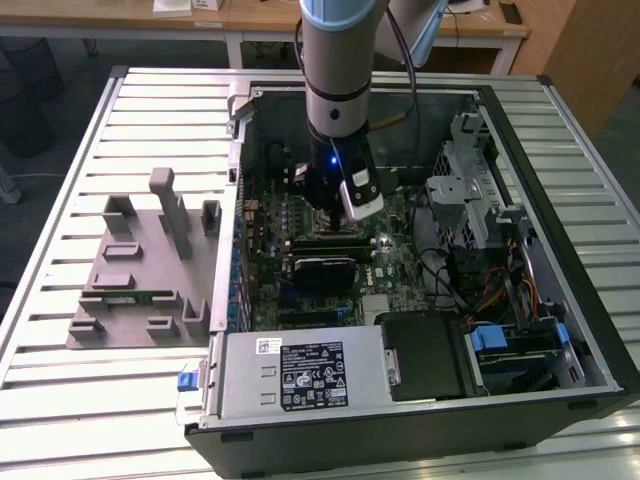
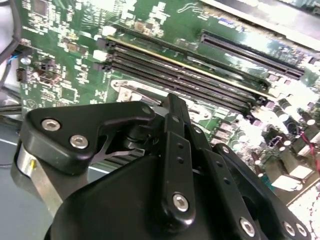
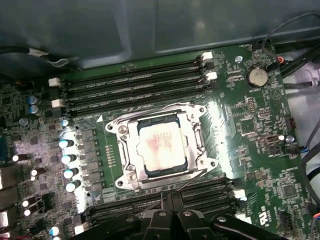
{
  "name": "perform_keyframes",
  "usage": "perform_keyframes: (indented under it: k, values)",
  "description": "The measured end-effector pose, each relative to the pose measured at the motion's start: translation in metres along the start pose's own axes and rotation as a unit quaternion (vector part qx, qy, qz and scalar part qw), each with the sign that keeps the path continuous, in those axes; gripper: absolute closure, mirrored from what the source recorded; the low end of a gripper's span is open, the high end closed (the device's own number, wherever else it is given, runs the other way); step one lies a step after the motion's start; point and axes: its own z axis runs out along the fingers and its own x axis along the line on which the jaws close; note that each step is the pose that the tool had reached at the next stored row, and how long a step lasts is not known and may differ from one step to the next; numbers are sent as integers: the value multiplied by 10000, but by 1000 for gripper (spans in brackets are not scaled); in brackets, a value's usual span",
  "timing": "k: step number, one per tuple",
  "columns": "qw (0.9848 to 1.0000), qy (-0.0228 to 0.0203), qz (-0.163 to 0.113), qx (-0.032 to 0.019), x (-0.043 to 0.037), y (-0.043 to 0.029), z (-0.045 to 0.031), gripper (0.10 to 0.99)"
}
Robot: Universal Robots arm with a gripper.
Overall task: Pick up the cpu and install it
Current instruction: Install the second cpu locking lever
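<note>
The cpu (image 3: 161, 147), a pale silver square chip, lies flat in the metal socket frame (image 3: 126, 150) on the green motherboard (image 3: 250, 130). In the first wrist view my gripper (image 3: 167, 199) hangs just off one side of the socket, apart from the chip, its black fingers pressed together with nothing between them. In the second wrist view the gripper (image 2: 172, 102) and its black linkage cover most of the socket. In the exterior view the arm reaches down into the open computer case (image 1: 560, 200), with the gripper (image 1: 335, 222) low over the board's middle.
Rows of black memory slots (image 3: 135, 82) flank the socket on two sides. The case holds a power supply box (image 1: 300, 375), a drive cage (image 1: 465, 190) and cables. A grey parts fixture (image 1: 140, 280) stands on the slatted table at the exterior view's left.
</note>
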Motion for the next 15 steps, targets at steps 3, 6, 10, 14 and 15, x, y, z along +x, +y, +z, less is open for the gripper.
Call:
perform_keyframes:
  k: [3, 6, 10, 14, 15]
  values:
    - [10000, 5, 2, -25, 44, -27, 14, 980]
    - [10000, 9, 4, -45, 73, -52, 30, 980]
    - [10000, 13, 5, -60, 84, -81, 44, 980]
    - [10000, 15, 6, -74, 91, -88, 59, 980]
    - [10000, 17, 6, -79, 93, -89, 63, 980]
